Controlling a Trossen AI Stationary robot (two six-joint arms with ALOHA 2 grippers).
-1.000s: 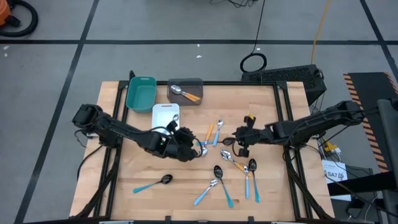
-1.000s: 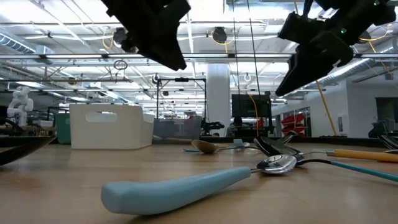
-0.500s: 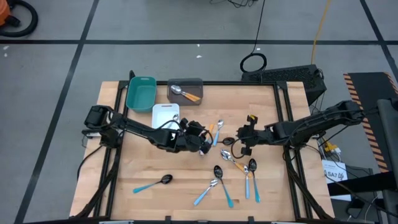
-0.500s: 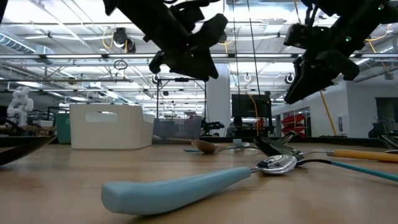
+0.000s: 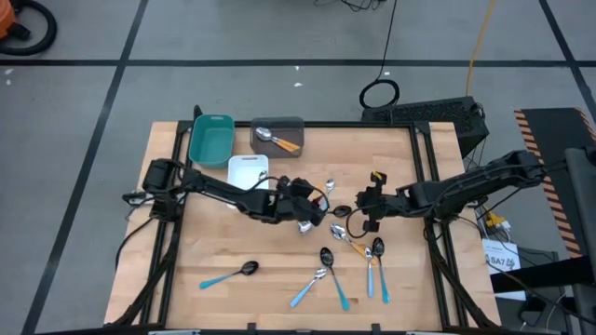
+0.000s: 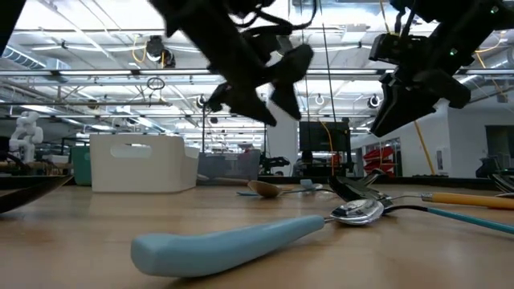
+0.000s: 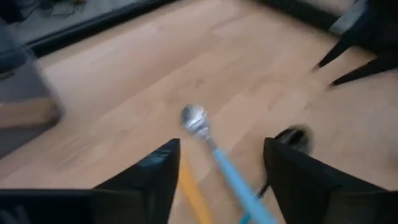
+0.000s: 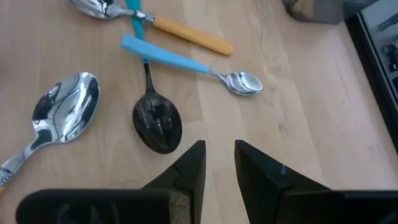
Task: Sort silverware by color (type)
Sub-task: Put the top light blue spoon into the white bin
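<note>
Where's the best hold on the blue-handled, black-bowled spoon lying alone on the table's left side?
On the light-blue-handled, black-bowled spoon, pinch the thin handle mid-length, straight down from above, closing across its width; it lies flat on bare wooden table.

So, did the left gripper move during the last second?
Yes. The left gripper went rightward, away from the white tray, toward the spoons at the table's middle.

Spoons lie scattered flat across the middle and near right of the wooden table, handles pointing every which way, some crossing. One blue-handled spoon with a black bowl lies alone, well apart at the near left. An orange-handled spoon with a silver bowl rests in the grey tray at the far edge.
</note>
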